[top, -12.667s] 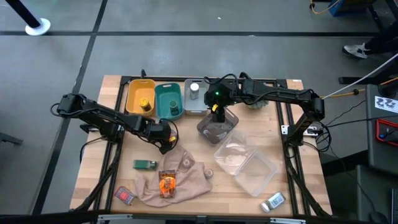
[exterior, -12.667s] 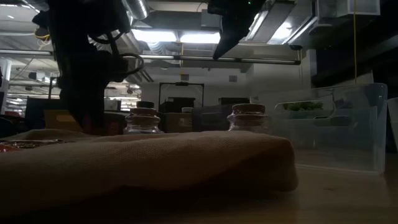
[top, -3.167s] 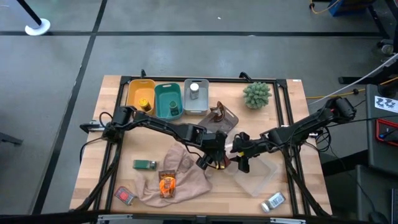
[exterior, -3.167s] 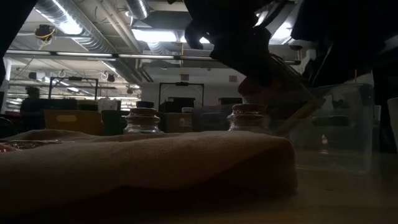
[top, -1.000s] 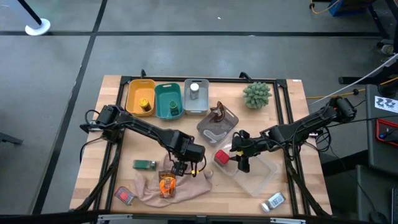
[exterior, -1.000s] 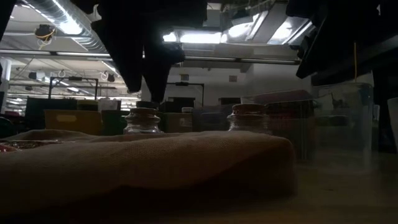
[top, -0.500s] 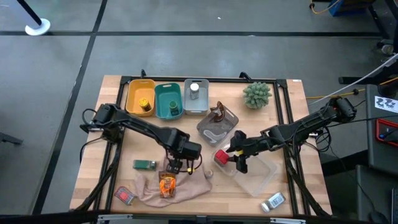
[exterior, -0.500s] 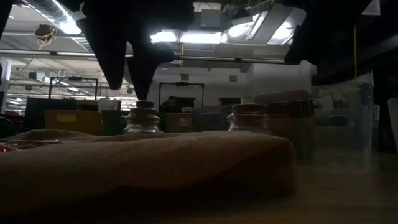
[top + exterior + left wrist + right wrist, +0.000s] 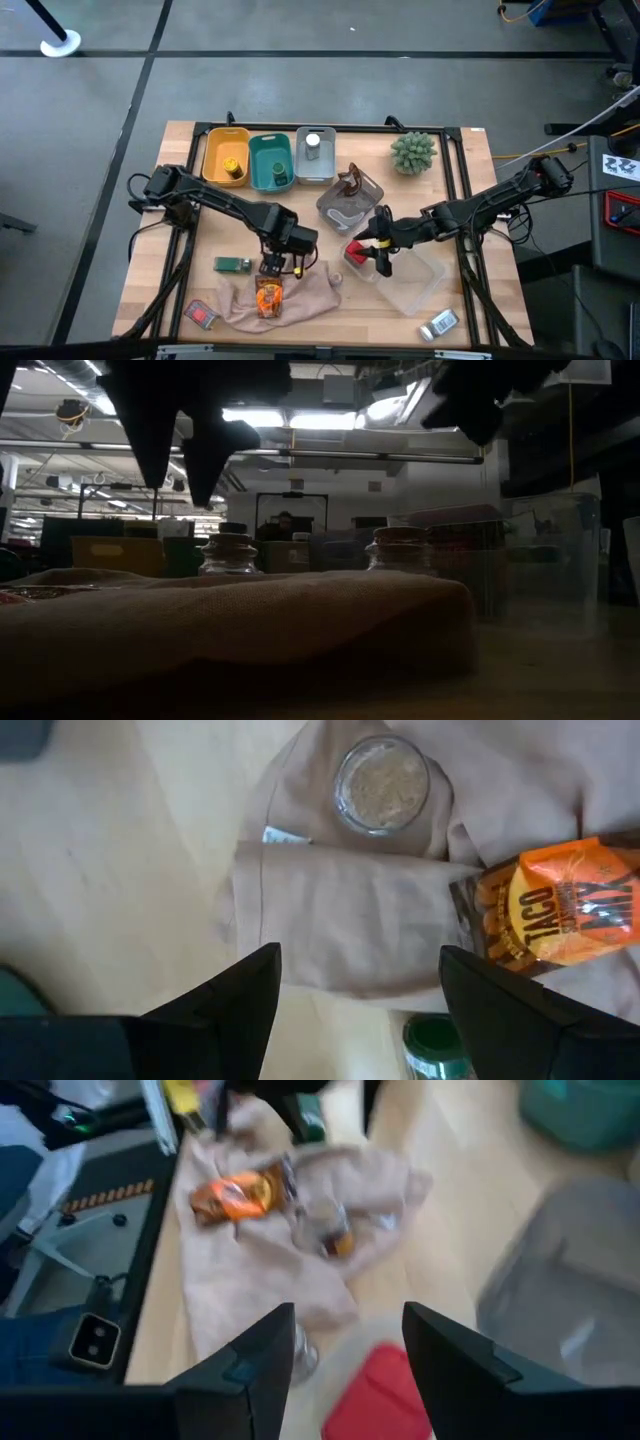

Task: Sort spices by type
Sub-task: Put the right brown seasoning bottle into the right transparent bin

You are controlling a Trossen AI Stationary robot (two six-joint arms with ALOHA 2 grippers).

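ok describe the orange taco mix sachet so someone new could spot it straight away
Start at the beige cloth crumpled on the wooden table's front left part. The taco mix sachet lies flat on that cloth, just in front of the left hand. It is the only bright orange packet; its neighbours are a small green box and a red square packet, both off the cloth.

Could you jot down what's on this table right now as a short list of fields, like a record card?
table: wooden top
bins at back: yellow bin, teal bin, grey bin
cloth: beige cloth, near front edge
on cloth: orange taco mix sachet
beside cloth: small green box, red packet
left pincer: open, above the cloth
right pincer: open, empty, over another red packet
decoration: green spiky plant ball
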